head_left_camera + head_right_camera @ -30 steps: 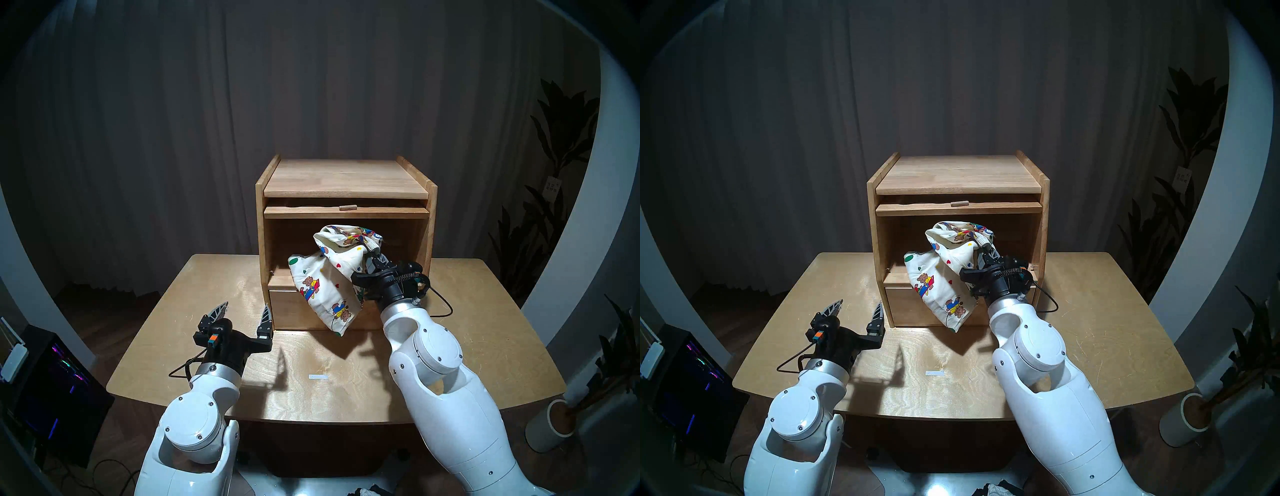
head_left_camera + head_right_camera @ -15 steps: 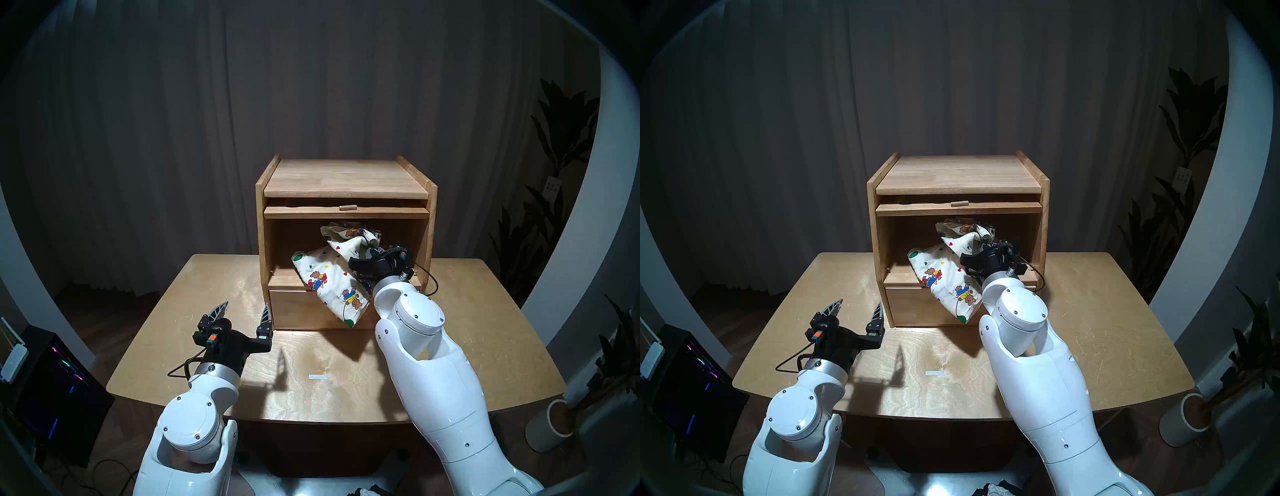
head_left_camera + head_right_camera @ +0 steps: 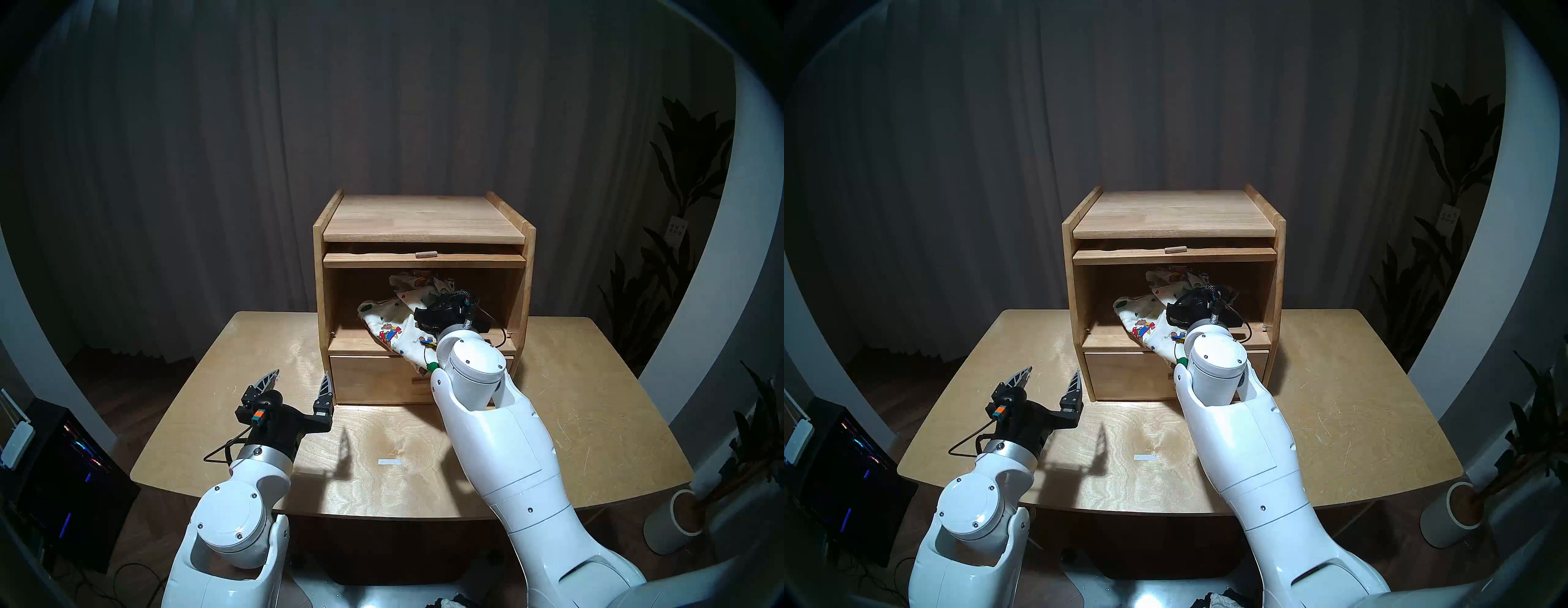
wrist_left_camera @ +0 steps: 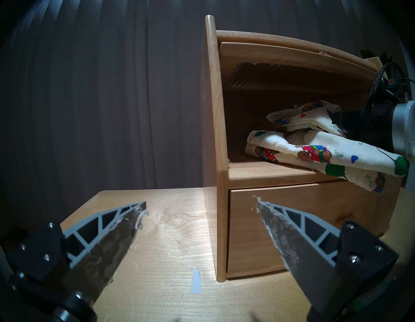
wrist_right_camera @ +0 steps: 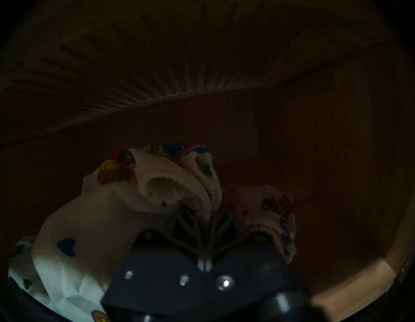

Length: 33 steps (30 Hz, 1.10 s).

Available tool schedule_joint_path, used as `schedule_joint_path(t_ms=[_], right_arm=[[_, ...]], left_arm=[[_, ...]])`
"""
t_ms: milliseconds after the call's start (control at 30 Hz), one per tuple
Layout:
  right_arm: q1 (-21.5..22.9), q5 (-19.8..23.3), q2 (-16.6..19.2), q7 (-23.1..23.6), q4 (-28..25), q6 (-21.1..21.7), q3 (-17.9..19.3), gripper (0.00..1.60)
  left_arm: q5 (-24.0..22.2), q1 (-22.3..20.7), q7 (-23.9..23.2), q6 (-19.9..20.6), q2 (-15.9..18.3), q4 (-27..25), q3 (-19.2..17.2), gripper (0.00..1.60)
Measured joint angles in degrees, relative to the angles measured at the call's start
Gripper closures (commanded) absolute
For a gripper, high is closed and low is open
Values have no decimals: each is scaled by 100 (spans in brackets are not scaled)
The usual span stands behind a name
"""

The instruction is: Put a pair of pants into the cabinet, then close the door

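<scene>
Pants (image 3: pixel 396 325) are lying half inside cabinet (image 3: pixel 424 220), one leg hanging over the drawer (image 3: pixel 373 380). Right gripper (image 5: pixel 205 215) is pinching the waistband, and should be pushing deeper before releasing; left gripper (image 3: pixel 297 384) is idling, fingers apart.

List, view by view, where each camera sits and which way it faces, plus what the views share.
Head pair: up on the head, looking down at the table and cabinet; both arms show.
Left wrist: low over the table, facing the cabinet's front; open left tool frames it.
Right wrist: inside the dark compartment; right tool pinches the pants.
Shared: the pants, in all views.
</scene>
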Motion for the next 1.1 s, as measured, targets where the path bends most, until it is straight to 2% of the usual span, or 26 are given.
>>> schedule_joint_path(t_ms=[467,800,833,867,1000,1100], right_arm=[[737,-476,-159,133,1069,-256,173,160],[1271,-761,-362,157,1981,-680,133,160],[1329,-785,-376,157,2089,-758,131,109],[1366,-802,-383,157,2159,-813,130,0],[1516,-877,-397,97,2448,-1136,123,0],[1514,-940,-362,29,2404,-1374,111,0]], left_arm=[[-23,4,-50,0,-1,0,-21,0],[-32,15,-76,1,-3,-23,-34,0],[-33,16,-79,2,-3,-27,-35,0],[-33,18,-80,3,-4,-31,-36,0],[-34,31,-84,13,-5,-63,-40,0],[-34,45,-86,27,-7,-86,-42,0]])
